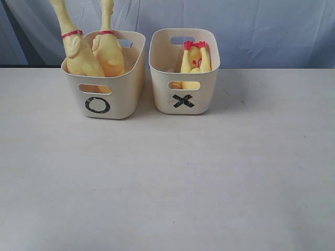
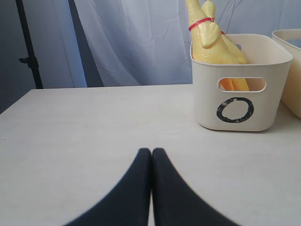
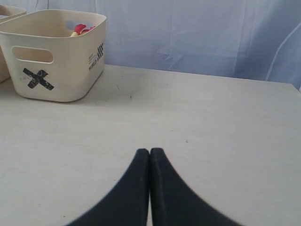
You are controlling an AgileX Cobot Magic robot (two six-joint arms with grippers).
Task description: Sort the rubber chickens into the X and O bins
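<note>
1. The left tool [image 2: 151, 153] was pressed shut on nothing, well above the counter [image 2: 94, 122]. The O bin [image 2: 207, 94] sat ahead of it, off to one side. Two large rubber chickens [image 2: 207, 40] stood in it neck-up, well above the rim. A careless sweep past could have clipped those necks and tipped them out.
2. The right tool [image 3: 150, 151] was likewise closed and empty, with the X bin [image 3: 70, 80] ahead and well apart. Its feet-up chickens [image 1: 194, 56] sat deep inside, their count unclear, so a mis-sort could have gone unnoticed.
3. No chicken lay loose on the counter, so sorting looked finished. Any fresh reach risked nudging the bins, which stood just beside each other.
</note>
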